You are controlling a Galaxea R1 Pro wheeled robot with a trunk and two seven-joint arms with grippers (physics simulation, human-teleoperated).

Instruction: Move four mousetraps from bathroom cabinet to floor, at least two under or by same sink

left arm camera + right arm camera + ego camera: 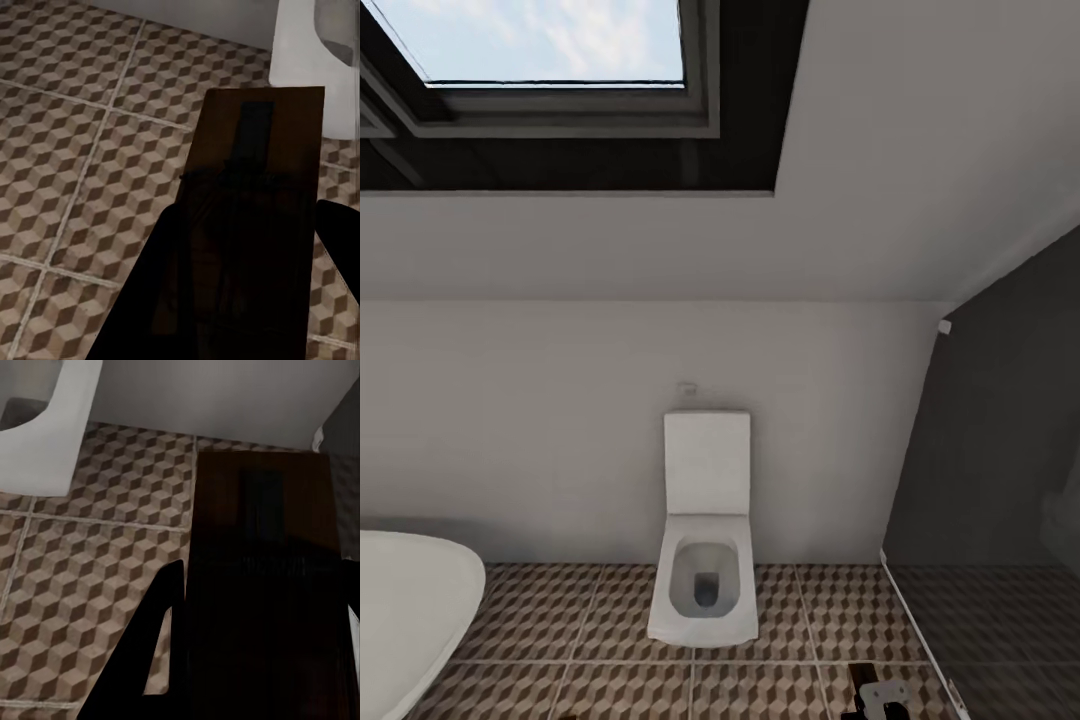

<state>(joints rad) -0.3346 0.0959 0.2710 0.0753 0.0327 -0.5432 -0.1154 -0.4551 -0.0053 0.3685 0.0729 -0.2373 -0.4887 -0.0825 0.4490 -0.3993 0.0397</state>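
Brown wooden mousetrap [251, 225] sits between the left gripper's [247, 247] dark fingers [161, 285], pinched, board pointing out over the bathroom floor [75, 150]. Second mousetrap [262, 585] is held the same way in the right gripper [259, 615], fingers [154, 637] closed against its edges. Both traps hang above the cube-pattern tiles, not on them.

Head view: white toilet [704, 560] straight ahead against the pale wall, bathtub [405, 610] rim at the left, dark glass panel [1000, 480] at the right, skylight [540, 50] overhead. Part of the right arm shows at the bottom edge. Toilet base also appears in both wrist views, so both arms are low and near it.

Progress, my read: two of four traps are in hand and in the bathroom, neither placed yet. Can't tell where the other two are. Sink and cabinet aren't where the cameras are pointing, so the robot needs to turn or drive toward the sink before setting these down. Remaining: place these two by the sink, account for the other two, all on this same tiled floor.
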